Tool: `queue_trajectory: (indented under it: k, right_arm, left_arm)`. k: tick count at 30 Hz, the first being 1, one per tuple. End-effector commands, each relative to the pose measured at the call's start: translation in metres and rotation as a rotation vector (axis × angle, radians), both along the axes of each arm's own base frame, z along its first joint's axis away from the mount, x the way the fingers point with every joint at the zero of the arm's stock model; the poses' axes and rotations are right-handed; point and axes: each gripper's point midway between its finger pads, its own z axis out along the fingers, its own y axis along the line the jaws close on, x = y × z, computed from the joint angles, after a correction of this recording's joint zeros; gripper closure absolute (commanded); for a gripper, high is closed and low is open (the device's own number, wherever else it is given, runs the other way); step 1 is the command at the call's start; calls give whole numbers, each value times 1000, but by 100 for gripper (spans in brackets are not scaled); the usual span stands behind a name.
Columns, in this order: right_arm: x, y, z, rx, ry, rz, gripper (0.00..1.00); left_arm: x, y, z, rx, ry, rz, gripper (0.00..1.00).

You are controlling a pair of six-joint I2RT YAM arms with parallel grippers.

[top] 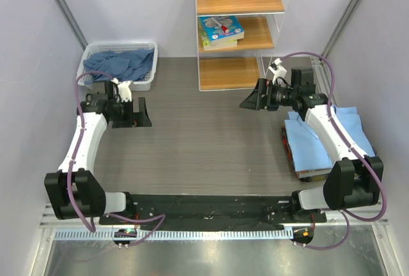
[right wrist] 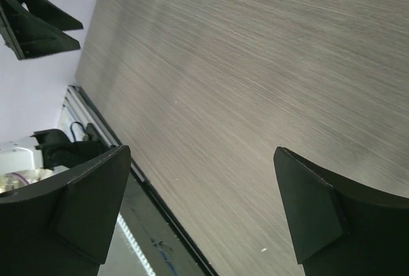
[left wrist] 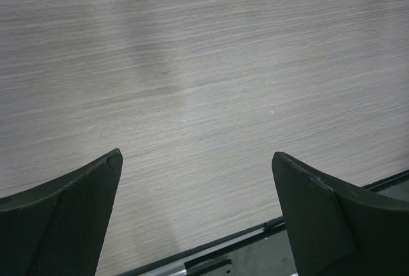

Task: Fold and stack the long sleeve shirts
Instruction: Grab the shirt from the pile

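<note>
Judging from the top view, one fold looks done and the second fetch has not begun. The light blue shirt [top: 300, 145] lies folded at four o'clock on the bench [top: 204, 142], partly under the right arm. The dark blue shirt [top: 121, 64] sits crumpled in the basket [top: 142, 85] at ten o'clock. The left pincer [top: 131, 115] hovers released just in front of the basket, and the right pincer [top: 254, 98] hangs released near the shelf [top: 239, 71] at twelve o'clock. The next move probably calls for the left arm to reach over the basket wall, pinch the cloth and draw it to the middle. The bench centre offers wide room, but the basket rim could snag the cloth.

From the left wrist, the left pincer [left wrist: 197, 161] gapes wide over bare bench [left wrist: 204, 65], holding nothing. The near rail [left wrist: 211, 260] lies at six o'clock.

From the right wrist, the right pincer [right wrist: 203, 161] also gapes, gripping nothing. The bench [right wrist: 255, 65] stretches toward one o'clock, and its rail [right wrist: 147, 186] crosses at seven o'clock. No shirt shows in either wrist view.
</note>
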Motion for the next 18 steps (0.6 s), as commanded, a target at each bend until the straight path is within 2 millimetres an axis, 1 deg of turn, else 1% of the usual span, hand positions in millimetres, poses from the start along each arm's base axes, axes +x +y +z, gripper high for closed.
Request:
queue_trajectory:
  k: [1,2,3,4,6,7,9,10,11,12,13,14,15,16,17,18]
  right_arm:
    - [8,-4,14,-56,-128,25,0]
    - [8,-3,13,-53,-124,28,0]
    - [7,-2,12,-46,-116,36,0]
    - [9,-2,8,-44,-102,38,0]
    - [10,-1,5,-46,-95,41,0]
    - [9,0,3,-44,-89,45,0]
    - [10,0,0,-48,-82,47,0]
    - [10,-1,-1,-50,-83,45,0]
    - [10,0,-3,-52,-83,48,0]
    - [9,0,-4,-53,-80,47,0]
    - [9,0,-5,-54,-77,48,0]
    - [9,0,-6,-53,-75,49,0]
    - [9,0,-7,-55,-72,48,0]
    - [9,-1,-6,-55,-75,46,0]
    - [8,0,-7,-53,-71,48,0]
    - [8,0,-8,-53,-69,48,0]
  left_arm:
    - [22,14,22,78,-64,-19,0]
    - [26,16,23,89,-65,-23,0]
    - [33,19,30,102,-89,-12,0]
    - [42,22,41,118,-123,-5,0]
    - [55,27,51,152,-164,-19,0]
    - [69,32,69,178,-219,-3,0]
    - [89,42,76,219,-244,19,0]
    - [104,48,87,242,-294,43,0]
    - [118,56,107,273,-349,73,0]
    - [134,65,102,283,-346,93,0]
    - [147,70,108,295,-375,112,0]
    - [167,78,127,312,-450,136,0]
    - [186,85,113,319,-436,140,0]
    - [199,90,108,329,-436,141,0]
    - [212,95,109,342,-447,151,0]
    - [227,105,123,365,-485,182,0]
